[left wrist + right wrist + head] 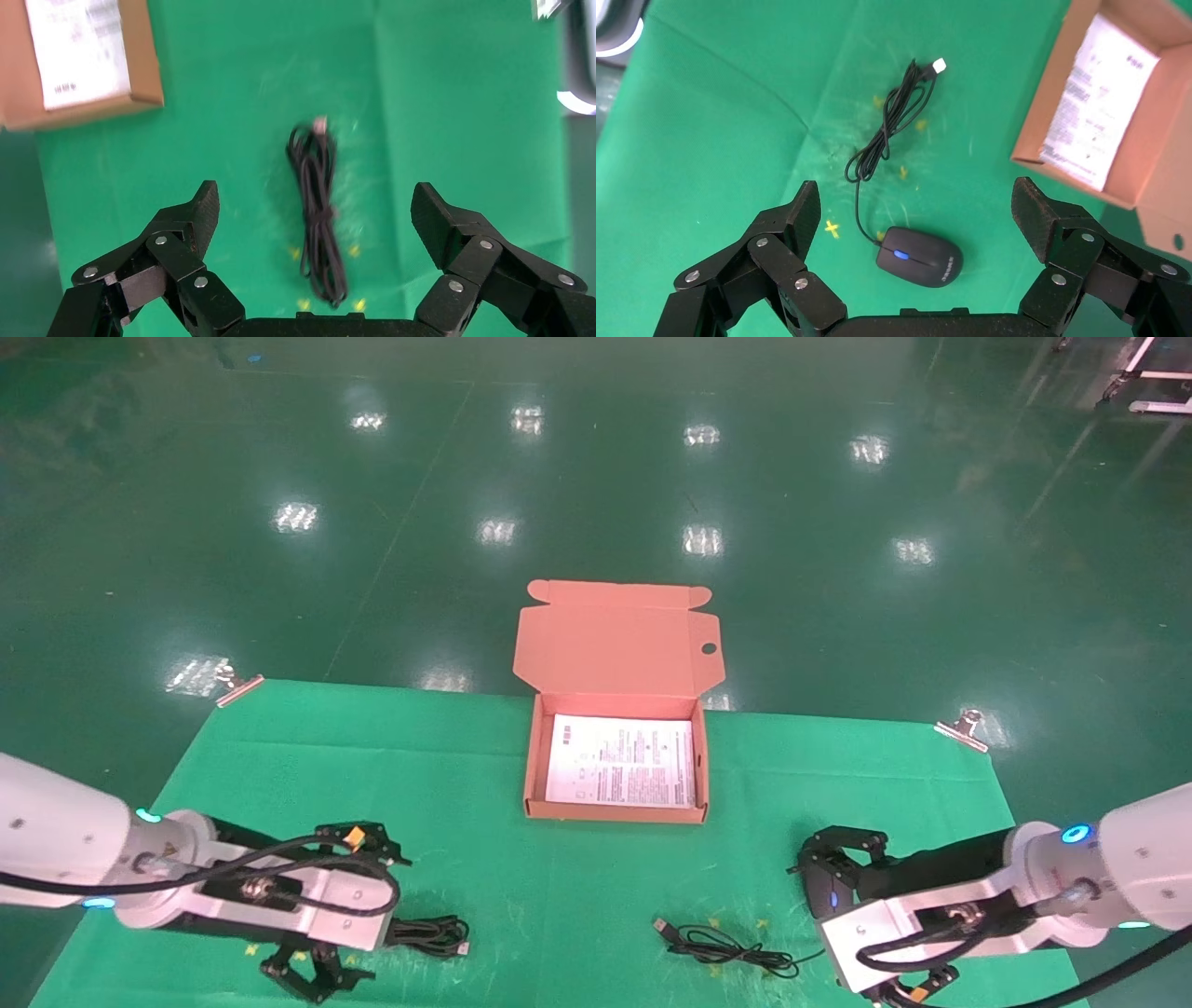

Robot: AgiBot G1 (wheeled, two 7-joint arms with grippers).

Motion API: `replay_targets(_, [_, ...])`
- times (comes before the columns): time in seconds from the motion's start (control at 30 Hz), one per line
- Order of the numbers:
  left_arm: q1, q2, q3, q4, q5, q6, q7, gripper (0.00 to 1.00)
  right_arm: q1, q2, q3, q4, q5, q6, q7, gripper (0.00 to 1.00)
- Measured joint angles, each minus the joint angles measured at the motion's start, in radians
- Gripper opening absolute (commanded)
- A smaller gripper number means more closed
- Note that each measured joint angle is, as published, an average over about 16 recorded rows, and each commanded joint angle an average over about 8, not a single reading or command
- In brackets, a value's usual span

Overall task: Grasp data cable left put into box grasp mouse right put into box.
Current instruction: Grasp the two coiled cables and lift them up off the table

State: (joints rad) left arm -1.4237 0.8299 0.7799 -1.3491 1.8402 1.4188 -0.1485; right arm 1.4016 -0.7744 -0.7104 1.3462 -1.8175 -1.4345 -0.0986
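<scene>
The black data cable (318, 210) lies bundled below the spread fingers of the left gripper (315, 214). The black mouse (919, 256) sits under the right gripper (916, 210), cord trailing away. The orange box (615, 812) stands open beyond both.

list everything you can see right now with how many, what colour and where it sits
data cable: one, black bundle, on the green mat near the robot's left gripper, apart from the box.
mouse: one, black with a blue wheel light, on the mat under the right gripper.
mouse cord: one, thin black with a USB plug, loosely coiled on the mat between the two arms.
box: one, salmon-orange, open with its lid flap back, at the mat's far middle.
leaflet: one, white and printed, flat inside the box.
mat: one, green, covering the table.
clips: two, metal, at the mat's far corners.
left gripper: one, black, open above the data cable.
right gripper: one, black, open above the mouse.
</scene>
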Motion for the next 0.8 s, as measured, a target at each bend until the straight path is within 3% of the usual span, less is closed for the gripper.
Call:
replay_targets(0.4, [0.053, 0.058, 0.057, 0.034, 0.188, -0.090, -0.069, 1.00, -0.088, -0.060, -0.042, -0.034, -0.151, 0.138, 0.061, 1.00])
replay_targets(0.8, [0.078, 0.124, 0.060, 0.257, 0.194, -0.143, -0.086, 1.00, -0.130, -0.141, -0.044, -0.203, -0.161, 0.214, 0.110, 1.00])
